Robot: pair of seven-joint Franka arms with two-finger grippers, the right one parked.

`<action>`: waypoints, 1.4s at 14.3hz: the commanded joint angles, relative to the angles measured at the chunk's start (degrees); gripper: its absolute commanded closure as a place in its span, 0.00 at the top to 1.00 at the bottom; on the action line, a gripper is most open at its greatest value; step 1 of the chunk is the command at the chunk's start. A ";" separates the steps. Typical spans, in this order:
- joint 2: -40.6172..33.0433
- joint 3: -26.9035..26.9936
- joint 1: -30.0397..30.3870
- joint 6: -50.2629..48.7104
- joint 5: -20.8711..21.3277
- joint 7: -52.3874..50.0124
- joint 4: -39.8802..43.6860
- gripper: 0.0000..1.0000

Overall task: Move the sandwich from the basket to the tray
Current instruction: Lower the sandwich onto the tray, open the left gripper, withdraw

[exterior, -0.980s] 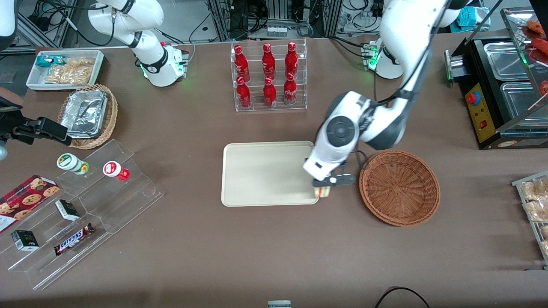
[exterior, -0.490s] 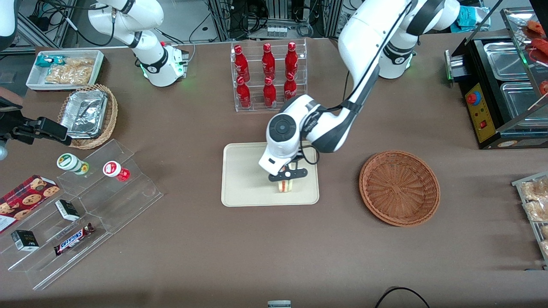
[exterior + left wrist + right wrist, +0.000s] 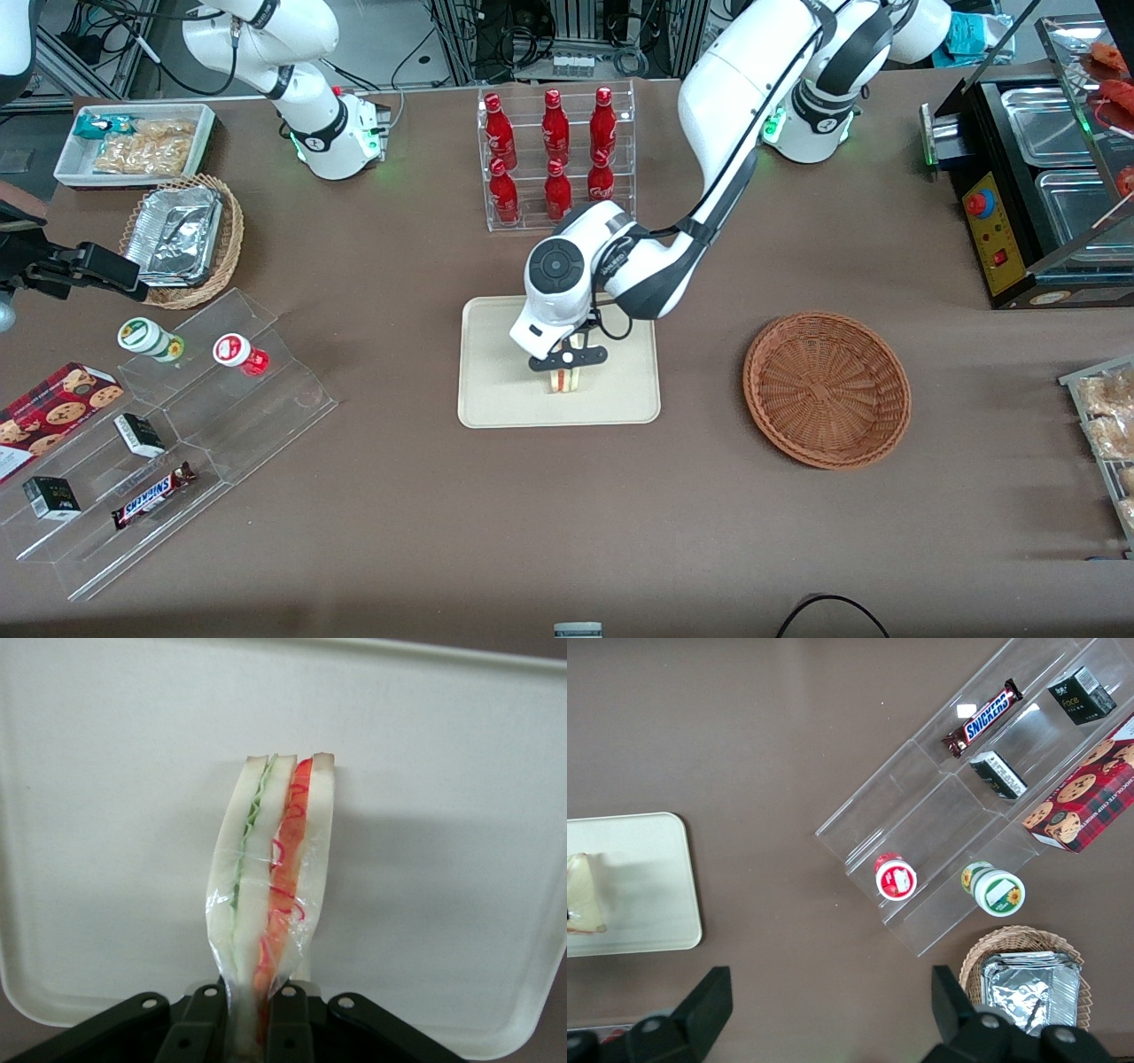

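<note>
The clear-wrapped sandwich (image 3: pixel 567 380) (image 3: pixel 270 877) is pinched at one end between the black fingers (image 3: pixel 199 1028) of my left gripper (image 3: pixel 568 361) (image 3: pixel 251 1028), which is shut on it. It hangs over the cream tray (image 3: pixel 496 372) (image 3: pixel 443 859), near the tray's middle; whether it touches the surface I cannot tell. Green filling shows along one bread layer, red along the other. The round reddish-brown basket (image 3: pixel 827 387) holds nothing and stands beside the tray toward the working arm's end. The right wrist view catches the sandwich (image 3: pixel 585 895) over the tray.
A clear rack of red bottles (image 3: pixel 556 155) stands farther from the front camera than the tray. Toward the parked arm's end lie acrylic steps (image 3: pixel 177 443) with cups, boxes and a Snickers bar, a tan basket with foil trays (image 3: pixel 182 239), and a white snack bin (image 3: pixel 133 142).
My gripper carried the sandwich from beside the basket's rim, across the tray's edge, to over the tray's middle. The basket stayed put.
</note>
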 commanded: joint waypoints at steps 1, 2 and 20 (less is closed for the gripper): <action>1.60 0.33 -1.18 0.03 0.14 -1.53 2.44 0.04; 1.78 0.33 -1.44 0.30 0.14 -1.70 2.27 0.09; -24.48 0.69 12.42 -11.04 0.23 5.12 -16.87 1.00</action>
